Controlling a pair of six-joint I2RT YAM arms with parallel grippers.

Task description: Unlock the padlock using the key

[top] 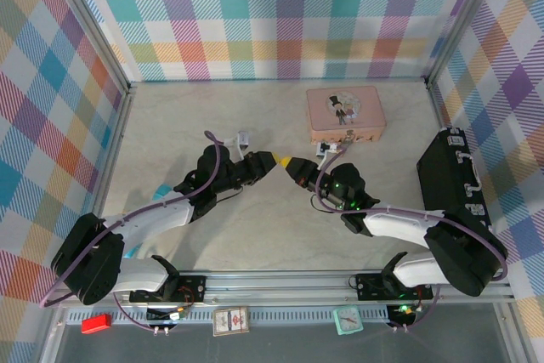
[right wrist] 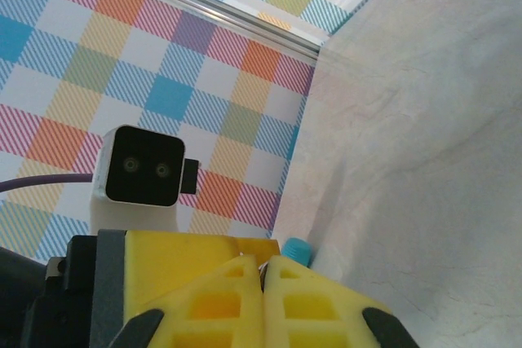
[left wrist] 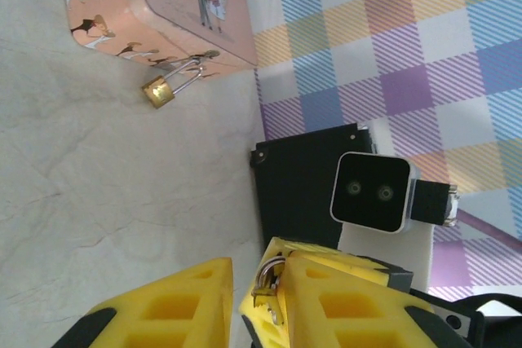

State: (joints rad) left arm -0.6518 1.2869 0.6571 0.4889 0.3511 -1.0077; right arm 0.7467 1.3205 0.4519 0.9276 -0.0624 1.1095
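In the middle of the worktop (top: 195, 116), your two tools are meeting tip to tip. The right tool (top: 292, 164) is clenching fully: in its wrist view its yellow fingers (right wrist: 216, 307) are pressing close together with almost no gap. The left tool (top: 267, 160) is facing it with its fingers (left wrist: 171, 303) standing a little apart, and a clear gap is showing between them.

The key (left wrist: 267, 284), a sliver of metal on a small silver ring, is sitting right at that gap, where the yellow tips are crowding together. The right tool is pinching it, and the left tool is not gripping anything.

The padlock (left wrist: 159, 92) is hanging from the clasp on the front of the pink tin (left wrist: 188, 6), which is sitting near the far edge toward the far right corner. The padlock's brass body is hanging down, and its thin silver shackle is reaching up to the tin's clasp, looking closed. It is hanging well apart from both tools. A black case (top: 450, 178) is lying along the right edge of the worktop.
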